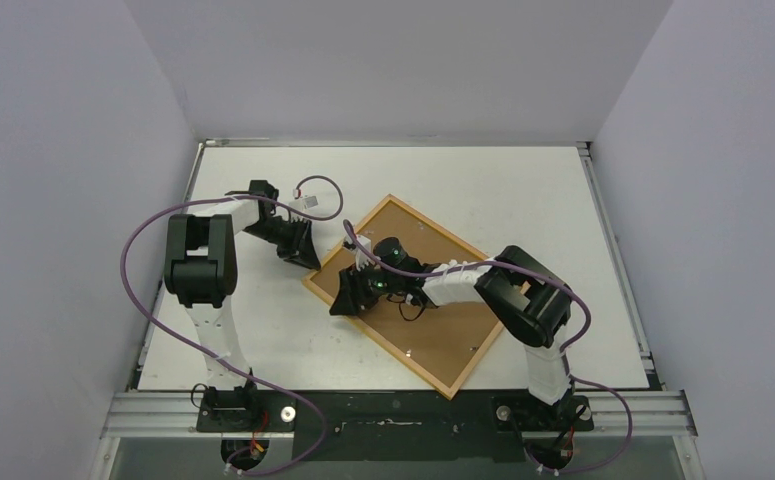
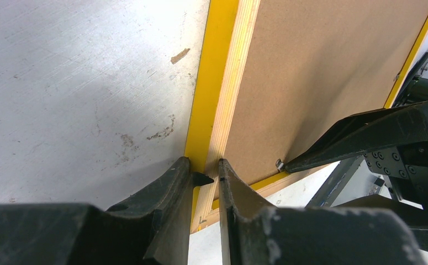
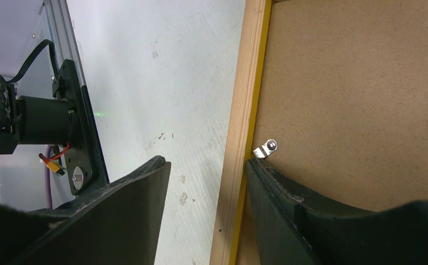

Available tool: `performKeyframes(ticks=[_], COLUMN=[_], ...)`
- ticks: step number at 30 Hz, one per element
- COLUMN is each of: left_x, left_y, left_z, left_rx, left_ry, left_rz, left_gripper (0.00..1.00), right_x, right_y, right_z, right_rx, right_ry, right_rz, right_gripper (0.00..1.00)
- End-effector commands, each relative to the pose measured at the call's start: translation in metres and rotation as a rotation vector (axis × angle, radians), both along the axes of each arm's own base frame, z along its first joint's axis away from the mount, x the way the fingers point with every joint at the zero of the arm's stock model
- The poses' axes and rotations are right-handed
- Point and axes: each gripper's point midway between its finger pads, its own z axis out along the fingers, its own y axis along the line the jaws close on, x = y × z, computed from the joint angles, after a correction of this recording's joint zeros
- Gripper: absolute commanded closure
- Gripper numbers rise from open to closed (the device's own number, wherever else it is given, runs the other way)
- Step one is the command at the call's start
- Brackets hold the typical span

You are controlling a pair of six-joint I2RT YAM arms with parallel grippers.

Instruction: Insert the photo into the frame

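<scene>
Brown fibreboard backing panel faces up inside the thin rectangular picture frame. The frame has a pale wood back and a bright yellow edge, and it rests back-up on the white, scuffed table, turned cornerwise to the arms.

The left gripper is at the frame's left corner. Its black jaws are drawn narrow, one on each side of the yellow-and-wood rail, clamping it.

The right gripper sits further along the frame's near-left side with its jaws part open across the rail. One finger is over bare table. The other is over the backing panel, its tip just beside a small silver metal clip at the panel's edge. Whether that tip presses on the clip cannot be told. This gripper holds nothing.
</scene>
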Motion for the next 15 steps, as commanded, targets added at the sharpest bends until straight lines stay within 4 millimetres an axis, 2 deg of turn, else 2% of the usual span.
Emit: performKeyframes(ticks=[1,15], left_x=[0.0128,0.0079], left_y=[0.0005,-0.0030], left_z=[0.0057,0.0072], left_rx=[0.024,0.014], left_ry=[-0.079,-0.075], left_rz=[-0.006,-0.010], left_gripper=[0.85,0.85], right_x=[-0.0027,-0.0013], right_y=[0.0098,0.0165], right_z=[-0.0064,-0.0129], right_rx=[-0.001,-0.018], right_ry=[-0.008,-0.021], right_rz=[0.010,-0.036], right_gripper=[0.45,0.46])
